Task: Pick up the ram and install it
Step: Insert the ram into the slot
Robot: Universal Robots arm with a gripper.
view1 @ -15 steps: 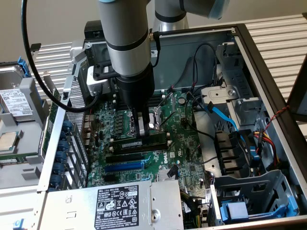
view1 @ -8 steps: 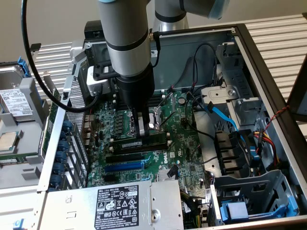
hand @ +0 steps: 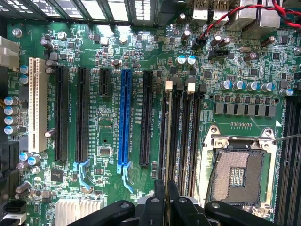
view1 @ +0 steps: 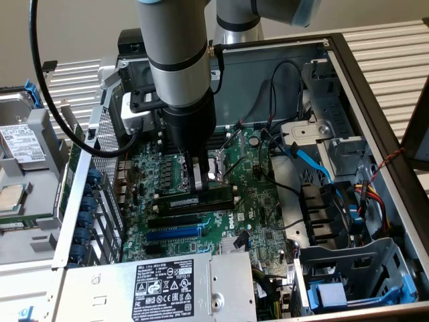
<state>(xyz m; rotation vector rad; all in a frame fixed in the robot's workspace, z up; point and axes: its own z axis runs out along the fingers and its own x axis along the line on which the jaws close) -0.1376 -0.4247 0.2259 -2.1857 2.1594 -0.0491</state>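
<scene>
Open grey metal computer case (view1: 375,94) lying on its side, holding, from the exterior view's left to right: a grey power supply box with a black-and-white label (view1: 164,282), a green motherboard (view1: 265,201) with black slots and a long blue plastic slot (view1: 175,234), then a grey drive cage with blue and black cables (view1: 322,134).

Thin dark-green ram strip (hand: 168,136) standing on edge over the black memory slots (hand: 186,136), beside the square silver processor socket (hand: 240,174); long axis parallel to the slots, lower edge lined up with one of them, whether seated cannot be told. Seen edge-on in the wrist view, a narrow pale-edged sliver.

Black two-fingered gripper (view1: 196,180) on the grey arm (view1: 177,54) directly above; jaws narrow, pinched on the strip's upper edge.
</scene>
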